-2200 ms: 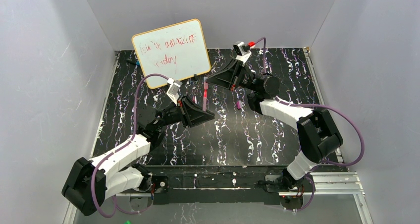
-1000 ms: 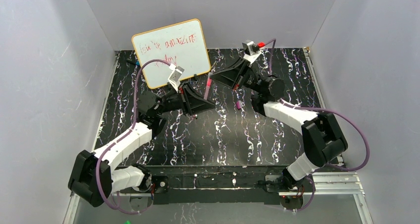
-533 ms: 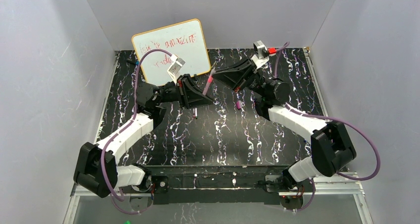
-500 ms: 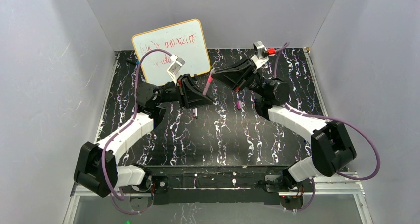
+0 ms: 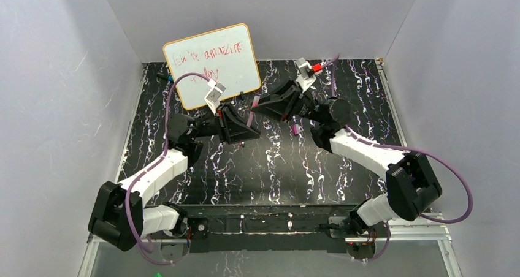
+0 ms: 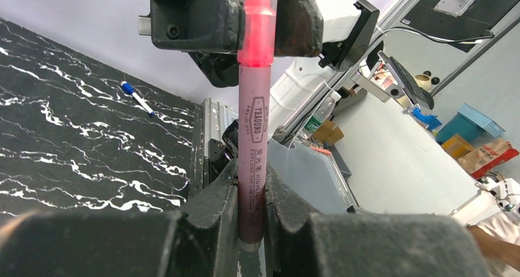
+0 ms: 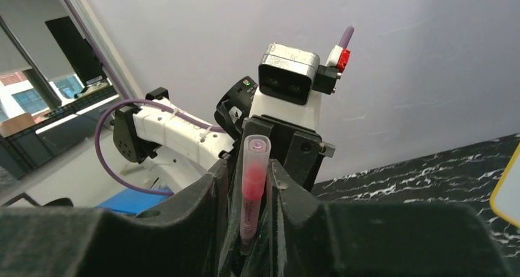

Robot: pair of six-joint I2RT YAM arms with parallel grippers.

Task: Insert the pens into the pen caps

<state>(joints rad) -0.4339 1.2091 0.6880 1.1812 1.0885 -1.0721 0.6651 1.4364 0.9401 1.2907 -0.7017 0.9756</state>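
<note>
Left gripper [image 6: 250,194] clamps pen [image 6: 254,124] marked "EXPLORE".

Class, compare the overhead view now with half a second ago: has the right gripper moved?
Yes. The right gripper has shifted left, closer to the lower right corner of the whiteboard.

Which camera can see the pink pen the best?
The left wrist view: the pink pen fills the middle, its print readable. The right wrist view shows only a short end; the top view shows a tiny pink sliver.

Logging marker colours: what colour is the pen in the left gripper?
Pink-red pen, clearest in left wrist view.
</note>
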